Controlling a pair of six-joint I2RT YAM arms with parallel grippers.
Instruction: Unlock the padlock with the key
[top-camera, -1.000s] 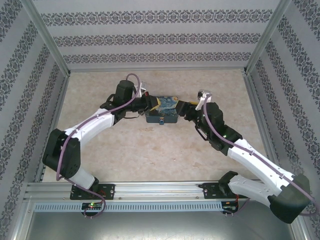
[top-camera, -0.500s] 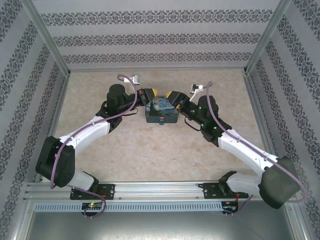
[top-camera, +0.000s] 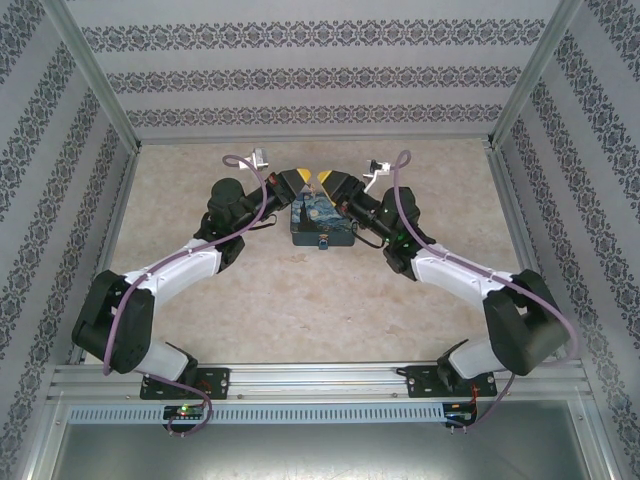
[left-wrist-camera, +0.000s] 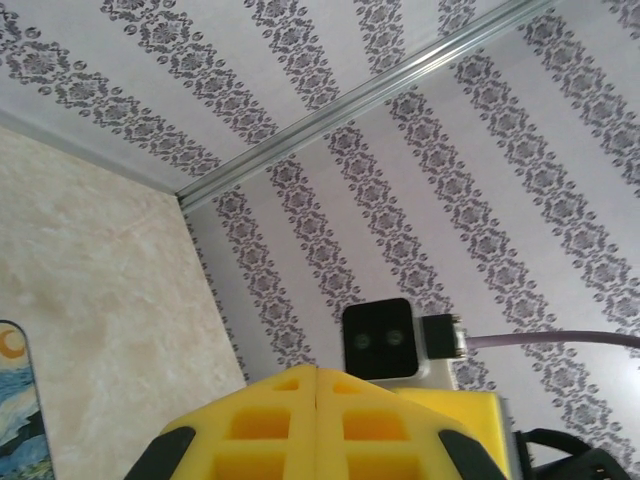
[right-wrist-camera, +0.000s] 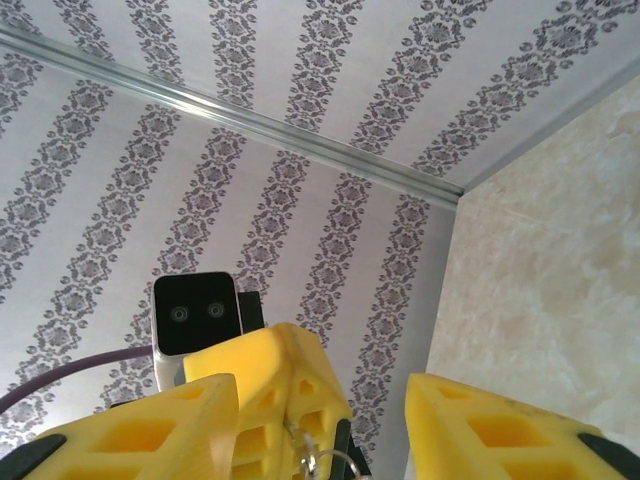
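A blue night-sky tin (top-camera: 322, 226) lies mid-table, and the tiny blue padlock (top-camera: 324, 243) hangs at its near side. Both grippers are lifted above the tin's far edge, tips facing each other a short way apart. My left gripper (top-camera: 297, 182) is shut, its yellow pads pressed together (left-wrist-camera: 317, 372). In the right wrist view a thin silvery key (right-wrist-camera: 308, 452) with a ring sticks out of the seam between those pads. My right gripper (top-camera: 326, 181) is half open, its fingers (right-wrist-camera: 150, 430) parted in front of the left gripper's tip.
Patterned walls (top-camera: 320, 75) with metal corner posts (top-camera: 90, 75) close in the back and both sides. An aluminium rail (top-camera: 320, 380) carries the arm bases at the near edge. The tin's corner (left-wrist-camera: 15, 400) shows at the lower left in the left wrist view.
Both grippers have left the tin's sides, risen and moved back above its far edge, turning to face each other. The right gripper's fingers have drawn somewhat closer together.
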